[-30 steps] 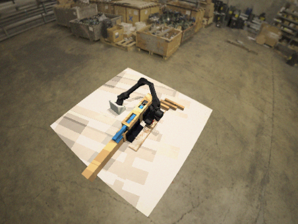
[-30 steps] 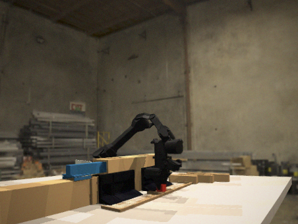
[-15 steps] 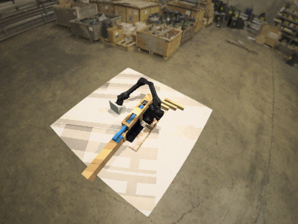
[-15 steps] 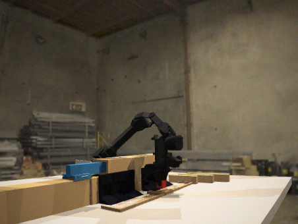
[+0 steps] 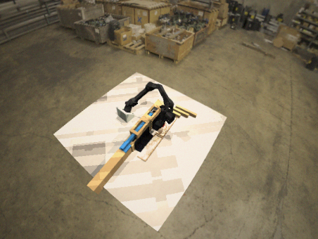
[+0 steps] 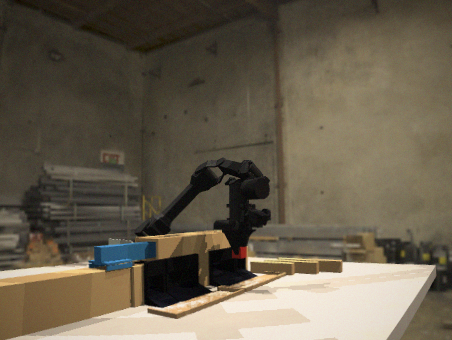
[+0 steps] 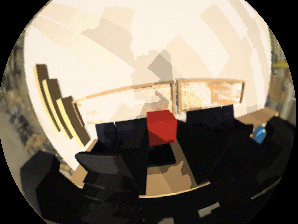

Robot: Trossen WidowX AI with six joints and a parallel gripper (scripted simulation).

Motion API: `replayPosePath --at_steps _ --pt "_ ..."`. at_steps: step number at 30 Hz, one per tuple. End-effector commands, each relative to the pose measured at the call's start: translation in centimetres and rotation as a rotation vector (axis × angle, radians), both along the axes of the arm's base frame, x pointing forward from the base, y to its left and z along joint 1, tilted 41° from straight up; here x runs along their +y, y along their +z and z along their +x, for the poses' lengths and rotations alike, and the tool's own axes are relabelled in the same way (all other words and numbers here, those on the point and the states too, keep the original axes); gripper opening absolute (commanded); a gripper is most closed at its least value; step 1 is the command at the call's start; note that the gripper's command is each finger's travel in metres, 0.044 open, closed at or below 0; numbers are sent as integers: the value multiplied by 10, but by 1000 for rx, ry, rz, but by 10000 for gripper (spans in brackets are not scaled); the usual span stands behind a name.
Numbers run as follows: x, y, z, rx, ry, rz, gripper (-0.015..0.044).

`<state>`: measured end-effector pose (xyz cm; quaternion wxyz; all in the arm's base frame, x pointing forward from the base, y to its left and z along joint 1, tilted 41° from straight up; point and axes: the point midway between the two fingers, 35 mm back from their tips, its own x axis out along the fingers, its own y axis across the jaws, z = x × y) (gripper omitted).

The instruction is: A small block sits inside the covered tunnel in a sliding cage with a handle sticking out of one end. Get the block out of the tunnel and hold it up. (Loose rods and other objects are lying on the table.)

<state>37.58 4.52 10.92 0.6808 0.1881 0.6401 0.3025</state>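
While the white worktop supports the assembly, the black arm arches over the wooden housing. A long wooden beam extends from the near left end. The blue bar lies along the inside of the housing, protruding at that end. Three short rods lie beyond the far end. The claw pinches the red block beside the housing, near its far end.
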Motion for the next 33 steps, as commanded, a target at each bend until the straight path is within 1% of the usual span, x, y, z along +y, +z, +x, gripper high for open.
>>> replayPosePath --at_steps 1,7,9,10,16,21,33 --pt "-12 14 -1 -6 0 -3 0" --pt "-28 35 -6 -5 0 0 0" --pt "-30 38 -7 -5 0 1 0" --pt "-27 31 -5 -7 -10 5 0" --pt "-53 33 3 -213 -203 57 0" --pt "-72 39 -1 -382 -330 104 0" --pt "-73 38 -8 -387 -334 106 0"
